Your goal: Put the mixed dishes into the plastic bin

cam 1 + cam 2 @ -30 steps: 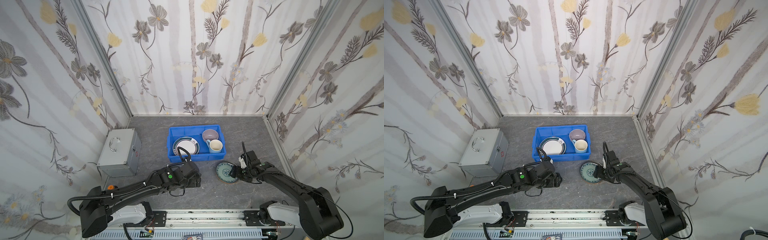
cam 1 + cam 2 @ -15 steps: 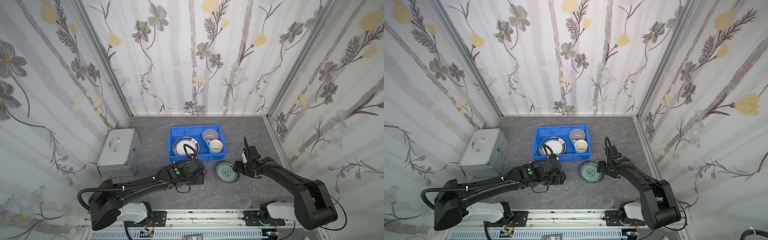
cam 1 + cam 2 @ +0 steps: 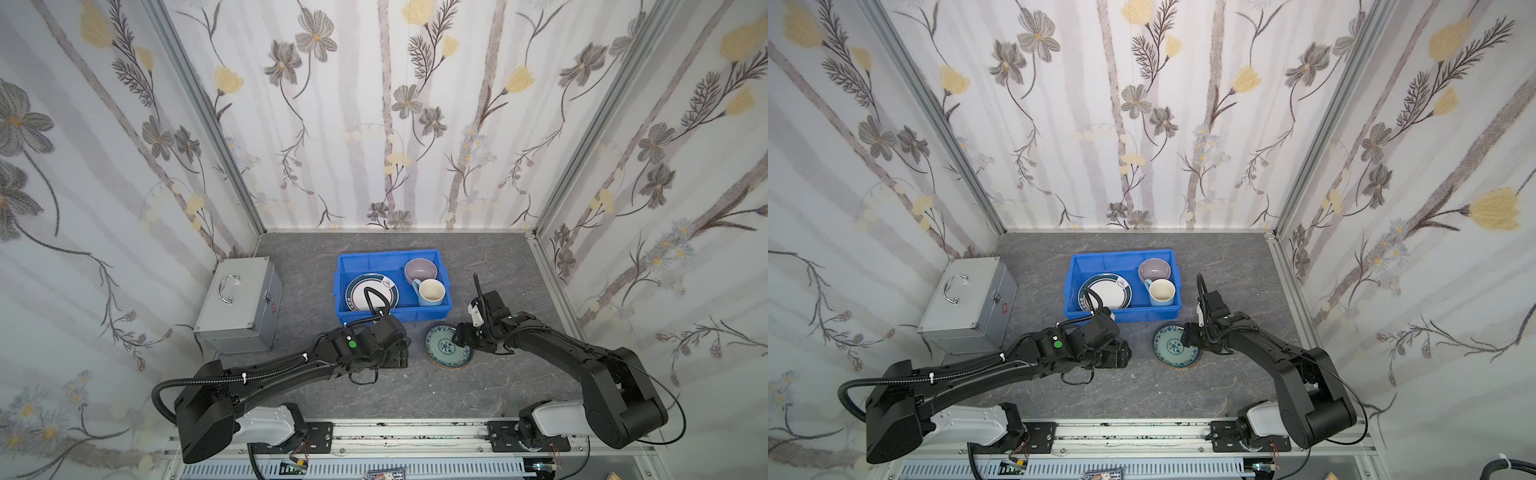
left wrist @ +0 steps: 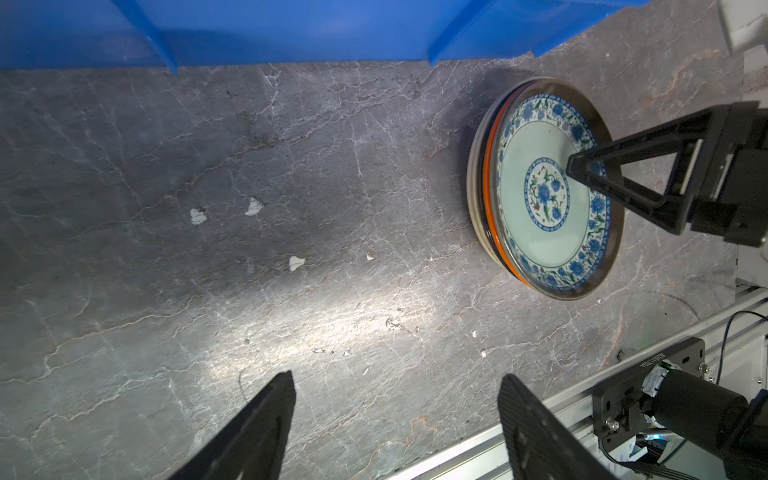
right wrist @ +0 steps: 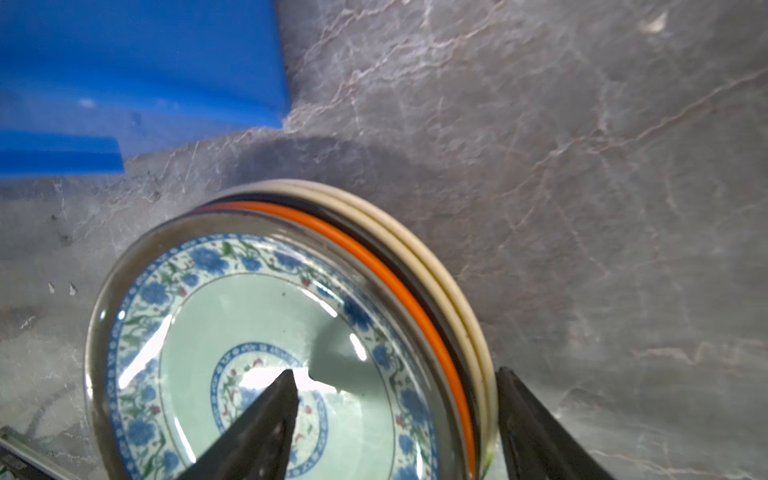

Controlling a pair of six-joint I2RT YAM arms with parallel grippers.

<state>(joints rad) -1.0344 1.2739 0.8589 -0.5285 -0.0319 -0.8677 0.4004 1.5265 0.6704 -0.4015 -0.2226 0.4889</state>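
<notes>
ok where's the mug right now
In both top views the mug stands upright in the bin's right near corner, just in front of the bowl, right of the white plate.

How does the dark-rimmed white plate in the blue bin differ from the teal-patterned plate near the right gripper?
The white plate lies inside the blue bin; the teal-patterned plate sits outside it, on the table. The white plate has a white centre and a dark band; the teal-patterned plate bears blue flowers. The white plate seems to lie alone; the teal-patterned plate tops a stack of plates. Both are round and face up.
</notes>
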